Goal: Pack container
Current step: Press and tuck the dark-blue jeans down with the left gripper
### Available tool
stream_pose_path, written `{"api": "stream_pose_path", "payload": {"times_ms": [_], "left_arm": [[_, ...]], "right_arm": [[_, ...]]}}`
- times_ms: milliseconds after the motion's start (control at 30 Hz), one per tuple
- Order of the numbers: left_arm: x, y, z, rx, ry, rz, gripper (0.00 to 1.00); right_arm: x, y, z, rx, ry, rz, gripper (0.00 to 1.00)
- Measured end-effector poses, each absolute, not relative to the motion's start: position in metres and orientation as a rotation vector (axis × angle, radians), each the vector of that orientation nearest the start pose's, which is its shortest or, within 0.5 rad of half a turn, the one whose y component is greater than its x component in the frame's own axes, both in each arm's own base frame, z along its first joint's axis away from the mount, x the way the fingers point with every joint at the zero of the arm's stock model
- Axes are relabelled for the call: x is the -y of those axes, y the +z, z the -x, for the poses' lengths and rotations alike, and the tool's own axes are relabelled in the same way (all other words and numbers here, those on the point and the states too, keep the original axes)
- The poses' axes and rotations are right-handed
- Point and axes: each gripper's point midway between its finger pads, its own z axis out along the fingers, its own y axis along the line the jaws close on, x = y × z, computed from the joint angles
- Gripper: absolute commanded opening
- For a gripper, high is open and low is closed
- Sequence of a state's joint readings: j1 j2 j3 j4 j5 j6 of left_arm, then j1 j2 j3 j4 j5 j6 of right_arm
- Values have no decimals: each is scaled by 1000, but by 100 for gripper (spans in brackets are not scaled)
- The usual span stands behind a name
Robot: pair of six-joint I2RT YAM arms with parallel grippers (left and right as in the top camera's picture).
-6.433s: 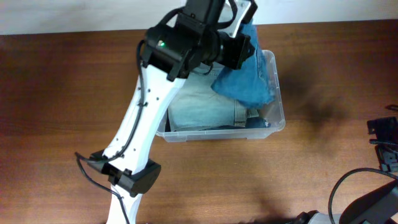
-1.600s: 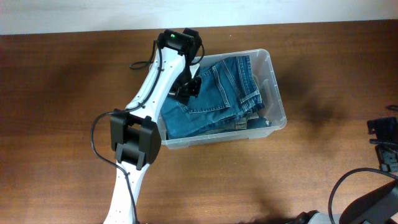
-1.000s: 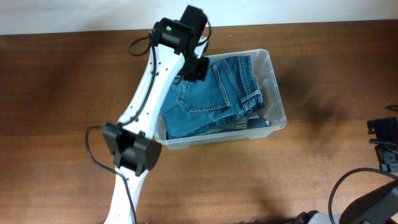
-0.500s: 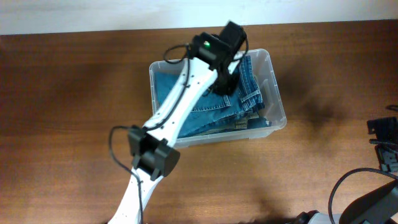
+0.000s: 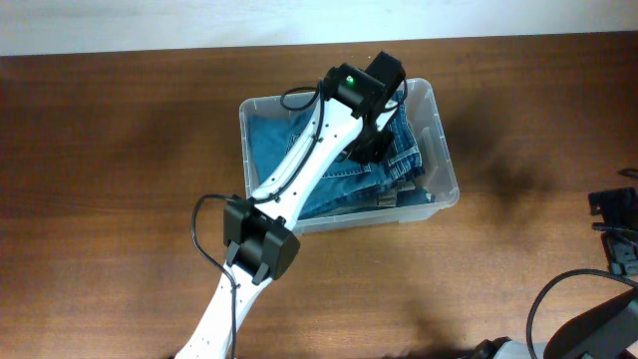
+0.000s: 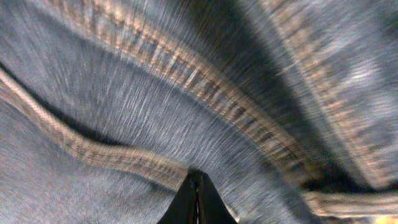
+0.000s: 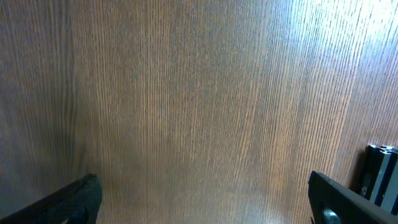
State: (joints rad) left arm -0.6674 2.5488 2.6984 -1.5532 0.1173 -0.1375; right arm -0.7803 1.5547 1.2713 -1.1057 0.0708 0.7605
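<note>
overhead view of a brown wooden table (image 5: 120,150). the container (image 5: 446,140), a clear plastic bin, sits toward the far edge at the middle of the table. it is filled with folded blue jeans (image 5: 269,150).

the white left arm reaches diagonally over the bin. the left gripper (image 5: 373,148) is down on the right half of the denim. in the left wrist view its fingertips (image 6: 196,186) are clenched together into one dark point. that point sits against a stitched seam of the jeans (image 6: 124,112), with nothing visibly pinched between the tips. the close view is blurred, so whether they press into the cloth or only brush it is hard to tell.

a few seconds earlier this arm held the darker jeans bunched above the bin. they now lie spread inside it. over the last second or so the arm has swung from the bin's left rear corner across to its right side. this looks like tamping the cloth down, and the packing seems nearly done.

the right gripper (image 7: 202,202) hangs wide open over bare table (image 7: 186,93), well away from the bin.
</note>
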Motion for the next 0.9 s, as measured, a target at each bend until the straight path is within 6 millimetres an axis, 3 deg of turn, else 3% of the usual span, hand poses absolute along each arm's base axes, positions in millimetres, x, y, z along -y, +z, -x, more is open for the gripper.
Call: {"api": "stream_pose_path", "payload": {"times_ms": [233, 367, 500, 733, 900], "left_arm": [[354, 165, -435, -2646, -322, -750, 4], [353, 170, -447, -2606, -317, -724, 4], [354, 157, -456, -2607, -305, -715, 4], [366, 94, -469, -2658, -288, -730, 4], [367, 95, -468, -2654, -289, -732, 4]], "right_arm": [[228, 125, -213, -2117, -107, -2067, 98], [228, 125, -213, -2117, -107, -2067, 98], [228, 125, -213, -2117, -107, -2067, 98], [228, 125, -213, -2117, -107, -2067, 98], [228, 125, -213, -2117, -107, -2067, 98]]}}
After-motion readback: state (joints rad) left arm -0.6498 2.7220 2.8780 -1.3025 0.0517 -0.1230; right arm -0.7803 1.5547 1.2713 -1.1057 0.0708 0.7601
